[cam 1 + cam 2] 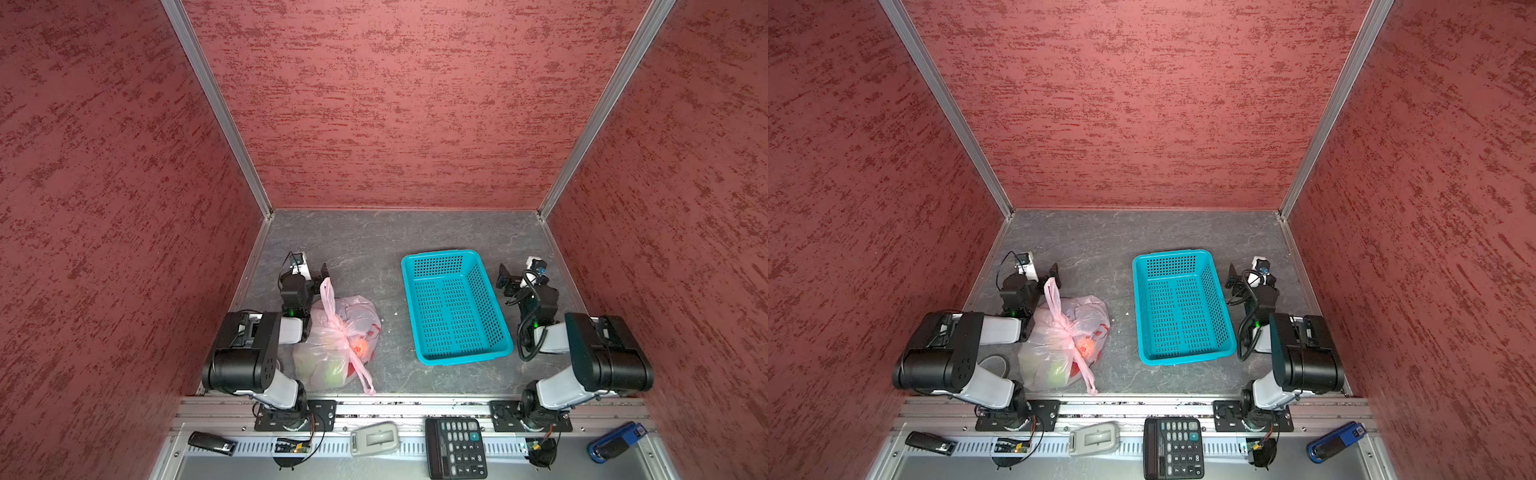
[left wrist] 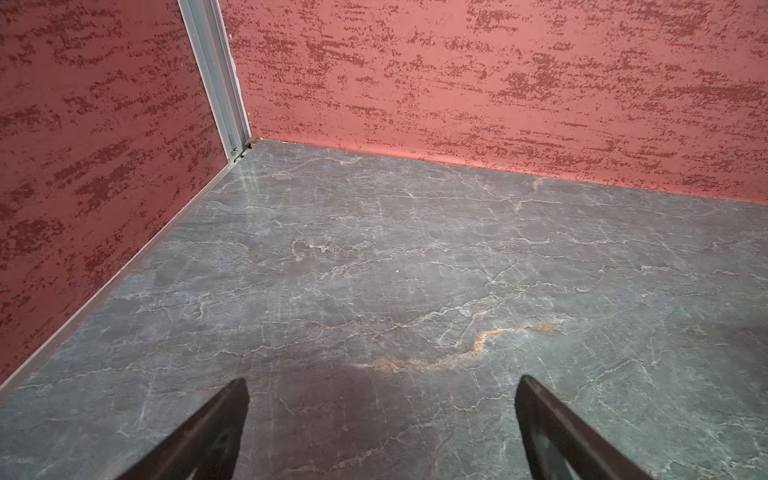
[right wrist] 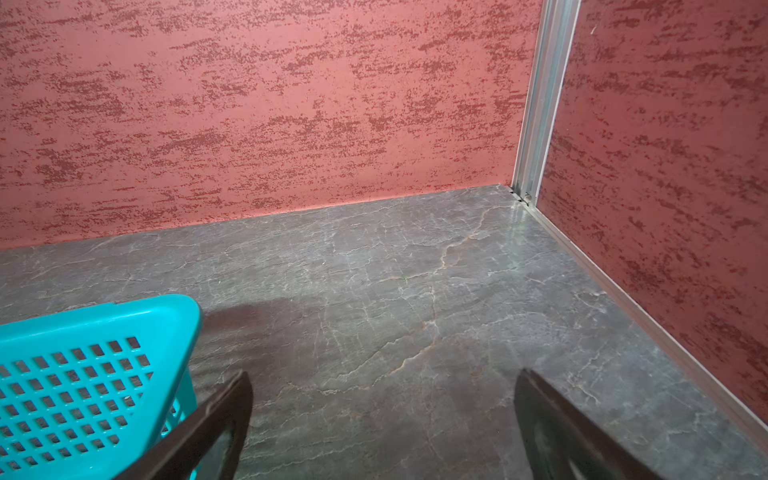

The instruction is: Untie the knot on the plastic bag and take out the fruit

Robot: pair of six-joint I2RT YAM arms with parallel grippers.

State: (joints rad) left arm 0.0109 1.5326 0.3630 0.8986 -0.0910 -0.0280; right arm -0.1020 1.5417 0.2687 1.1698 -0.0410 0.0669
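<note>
The knot (image 1: 341,328) sits on top of the plastic bag (image 1: 316,357), a small bunched pink lump. One handle loop (image 1: 327,293) stands up on its far side and the other loop (image 1: 365,380) trails toward the near edge of the table (image 1: 374,245). In both top views the bag is tied shut and lies on the near left part of the table, against the left arm. The fruit shows through the thin film: an orange piece (image 1: 360,347) just right of the knot and a green piece (image 1: 335,372) nearer the front.

The left gripper (image 2: 382,381) is on the far side of the bag, pointing away from it toward the far left corner. Its fingers (image 2: 232,411) are spread wide, with only bare grey table between them. In a top view the upright loop reaches close to one dark finger (image 1: 325,270), but contact cannot be judged.

The teal basket (image 1: 409,299) stands right of the bag, a strip of table apart from it. The right gripper (image 3: 384,376) is beyond the basket's right side, well apart from the bag, its jaws also wide and holding nothing, one finger near the basket's far corner (image 3: 183,309).

A calculator (image 1: 455,446) lies on the front rail.
</note>
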